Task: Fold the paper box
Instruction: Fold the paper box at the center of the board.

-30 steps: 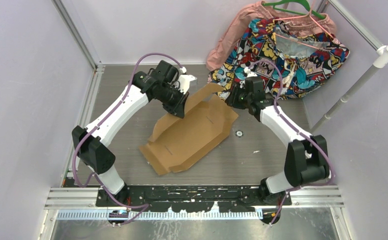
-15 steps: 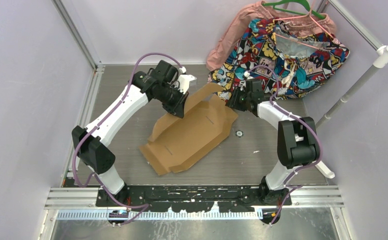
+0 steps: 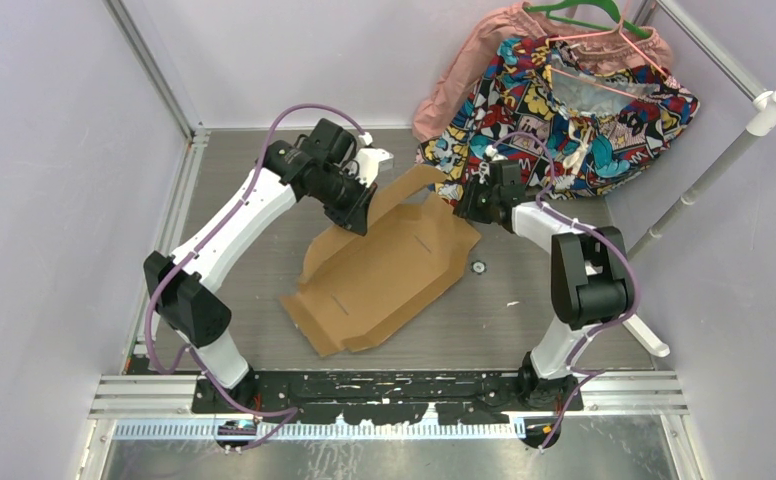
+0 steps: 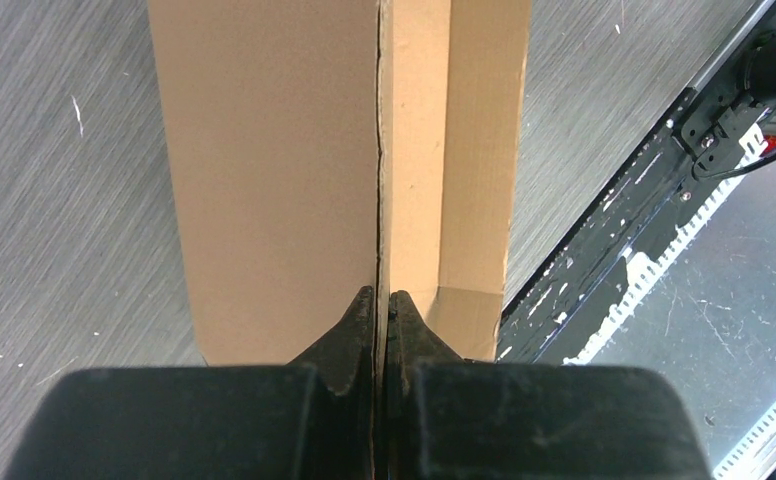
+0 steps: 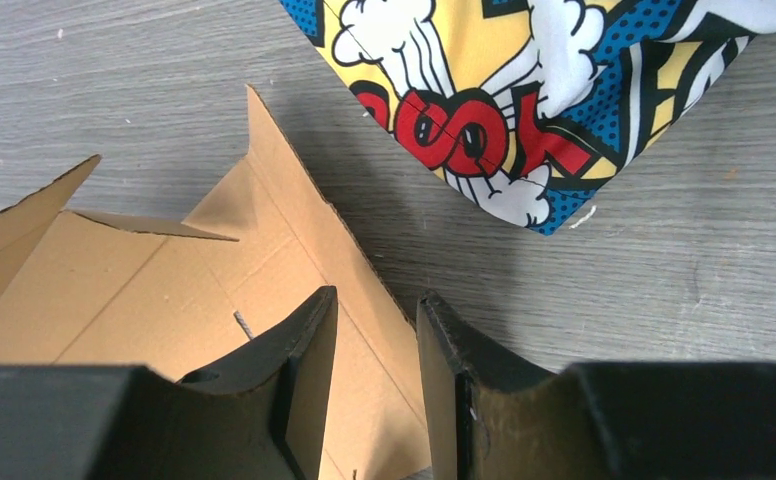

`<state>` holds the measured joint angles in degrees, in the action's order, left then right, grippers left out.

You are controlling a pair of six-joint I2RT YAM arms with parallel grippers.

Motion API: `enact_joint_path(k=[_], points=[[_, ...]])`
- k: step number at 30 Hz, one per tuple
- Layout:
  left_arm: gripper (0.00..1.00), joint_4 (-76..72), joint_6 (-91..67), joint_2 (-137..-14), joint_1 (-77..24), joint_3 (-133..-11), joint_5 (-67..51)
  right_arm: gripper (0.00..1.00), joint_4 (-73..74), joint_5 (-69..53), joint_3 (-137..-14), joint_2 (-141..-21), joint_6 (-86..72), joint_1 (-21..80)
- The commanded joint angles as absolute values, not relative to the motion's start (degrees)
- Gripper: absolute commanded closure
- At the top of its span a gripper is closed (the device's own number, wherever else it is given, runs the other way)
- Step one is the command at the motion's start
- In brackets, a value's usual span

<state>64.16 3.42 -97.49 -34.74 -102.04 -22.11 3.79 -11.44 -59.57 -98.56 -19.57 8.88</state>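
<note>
As the top view shows, left claw (image 4: 382, 298) pinches paper box (image 4: 264, 150)

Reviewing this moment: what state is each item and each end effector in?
paper box: not yet folded, mostly flat on the table, one side flap raised.
left end effector: shut on the box's raised flap.
right end effector: open, fingers apart at the box's far edge, gripping nothing.
comic-print cloth: bunched in the far right corner, its lower edge on the table.
</note>
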Motion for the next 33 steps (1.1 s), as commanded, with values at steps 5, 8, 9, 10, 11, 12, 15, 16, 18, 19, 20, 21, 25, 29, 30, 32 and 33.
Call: enact_joint_path(k=[5,8,9,10,11,12,15,16,18,19,20,21,25,29,30,32,33], points=[[0.99,64.8,3.3,-97.8,-34.4,-104.0,-24.4,0.59,2.0,-10.7,-60.4,-100.1,-18.2,8.7],[0.99,64.7,3.3,-98.0,-34.4,-104.0,-24.4,0.59,2.1,-11.0,-60.3,-100.6,-18.2,8.7],[0.99,64.6,3.2,-98.0,-34.4,-104.0,-24.6,0.59,2.1,-11.2,-60.3,-100.7,-18.2,8.6],[0.99,64.5,3.2,-97.9,-34.4,-104.0,-24.6,0.6,2.2,-11.2,-60.3,-100.7,-18.2,8.7],[0.99,64.5,3.2,-97.9,-34.4,-104.0,-24.6,0.6,2.2,-11.3,-60.3,-100.8,-18.2,8.7],[0.99,64.4,3.1,-98.0,-34.4,-104.0,-24.7,0.61,2.2,-11.3,-60.3,-101.0,-18.1,8.7],[0.99,64.3,3.1,-97.9,-34.4,-104.0,-24.6,0.61,2.6,-11.1,-60.4,-101.1,-18.0,8.7],[0.99,64.3,3.1,-97.9,-34.4,-104.1,-24.6,0.6,2.6,-10.8,-60.3,-101.1,-18.0,8.7],[0.99,64.3,3.1,-97.8,-34.4,-104.0,-24.6,0.59,2.8,-10.3,-60.3,-101.0,-17.9,8.7],[0.99,64.4,3.1,-97.9,-34.4,-104.0,-24.6,0.58,3.1,-10.0,-60.4,-100.9,-17.8,8.7],[0.99,64.3,3.1,-97.9,-34.4,-104.1,-24.6,0.58,3.2,-9.8,-60.3,-100.9,-17.7,8.7],[0.99,64.4,3.1,-97.8,-34.4,-104.1,-24.5,0.57,3.2,-9.8,-60.3,-100.8,-17.8,8.7],[0.99,64.3,3.1,-97.8,-34.4,-104.0,-24.3,0.56,3.6,-9.7,-60.5,-100.9,-17.6,8.6],[0.99,64.2,3.0,-97.7,-34.4,-103.9,-24.2,0.56,4.1,-10.1,-60.6,-101.2,-17.7,8.7],[0.99,64.2,2.9,-97.6,-34.4,-103.9,-24.1,0.56,4.2,-10.3,-60.7,-101.3,-17.7,8.7],[0.99,64.1,2.9,-97.5,-34.4,-104.2,-23.5,0.56,4.3,-10.4,-60.8,-101.4,-17.8,8.7],[0.99,64.0,2.8,-97.3,-34.5,-104.3,-23.1,0.56,4.3,-10.4,-60.6,-101.4,-17.9,8.7]])
